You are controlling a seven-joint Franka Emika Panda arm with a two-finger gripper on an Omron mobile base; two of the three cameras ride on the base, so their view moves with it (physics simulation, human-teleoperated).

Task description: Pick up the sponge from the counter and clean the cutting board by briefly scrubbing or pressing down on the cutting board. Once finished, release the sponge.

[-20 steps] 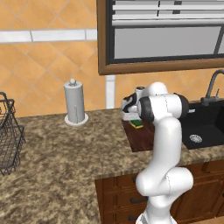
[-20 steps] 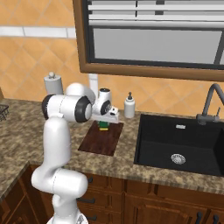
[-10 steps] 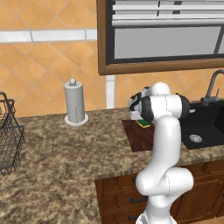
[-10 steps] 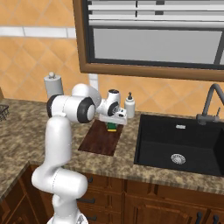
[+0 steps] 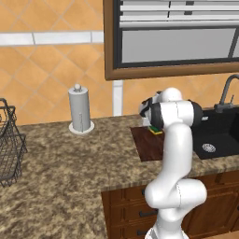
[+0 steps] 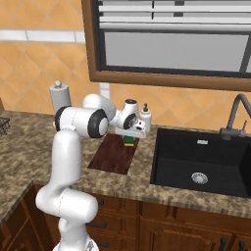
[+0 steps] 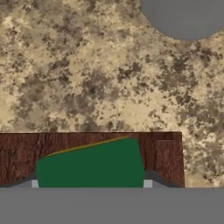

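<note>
The sponge [image 6: 129, 142], dark green over yellow, sits between the fingers of my gripper [image 6: 130, 138], which is shut on it. It is at the far right corner of the dark reddish-brown cutting board [image 6: 110, 157], touching it or just above it. In the hand view the sponge's green top [image 7: 89, 164] spans the gap between the two fingertips [image 7: 147, 183], with the cutting board [image 7: 19, 153] under it and the granite counter [image 7: 87, 65] beyond. From the left base view the sponge [image 5: 155, 130] peeks out beside my arm over the cutting board [image 5: 146, 145].
A white soap bottle [image 6: 145, 115] stands just behind the board; its grey base [image 7: 188, 17] shows in the hand view. The black sink [image 6: 201, 164] and faucet [image 6: 236, 113] lie to the right. A paper towel holder [image 5: 79, 110] and a wire basket [image 5: 9, 144] stand to the left.
My hand has slid the sponge to the right along the board's far edge, from near its middle to the far right corner. The gripper has stayed shut on it.
</note>
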